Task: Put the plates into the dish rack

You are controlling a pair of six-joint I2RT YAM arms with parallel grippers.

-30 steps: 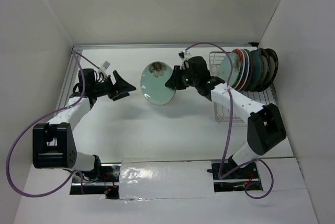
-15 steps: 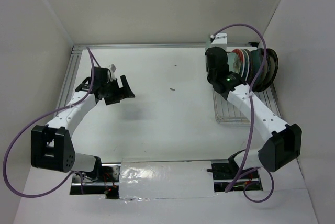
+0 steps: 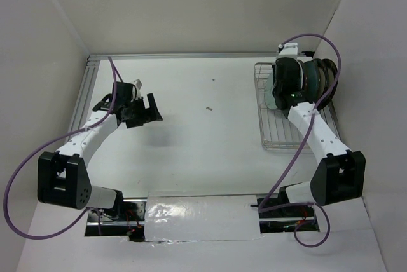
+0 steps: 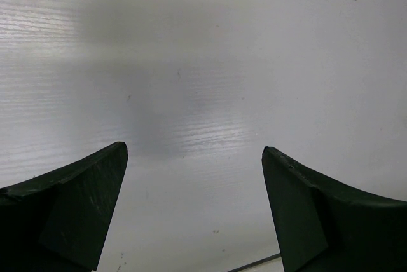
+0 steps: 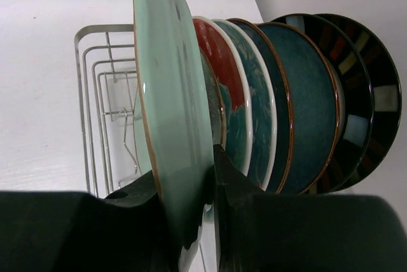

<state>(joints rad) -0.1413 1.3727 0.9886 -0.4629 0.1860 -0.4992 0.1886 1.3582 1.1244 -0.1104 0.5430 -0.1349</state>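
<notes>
Right fingers [image 5: 219, 173]: clamped on the rim of the mint plate [image 5: 168, 94], one finger on each face.
Left fingers [image 4: 82, 202]: spread wide, holding nothing, hanging over bare counter [image 4: 203, 62].
Mint plate: on edge, sticking straight out from between the right fingers, over the dish rack [image 5: 95, 81].
Racked plates [image 5: 305, 107]: just past one finger, all on edge. A pale green plate is nearest, then the red one, then teal ones, with dark striped ones farthest.
Gap: very narrow between mint and the nearest plate. Can't tell if they touch.
Slot: the fingers hide the tines beside the gripped rim. Can't tell if the plate is seated.
Risk 1: the finger on the red side sits in that narrow gap. Pushing further in could knock the nearest plate, chipping it or shoving the row.
Risk 2: opening before the rim sits between tines would let the plate tip toward the empty end of the rack.
Risk 3: the pinch is on a glazed rim only, so the plate may pivot in the grip.
</notes>
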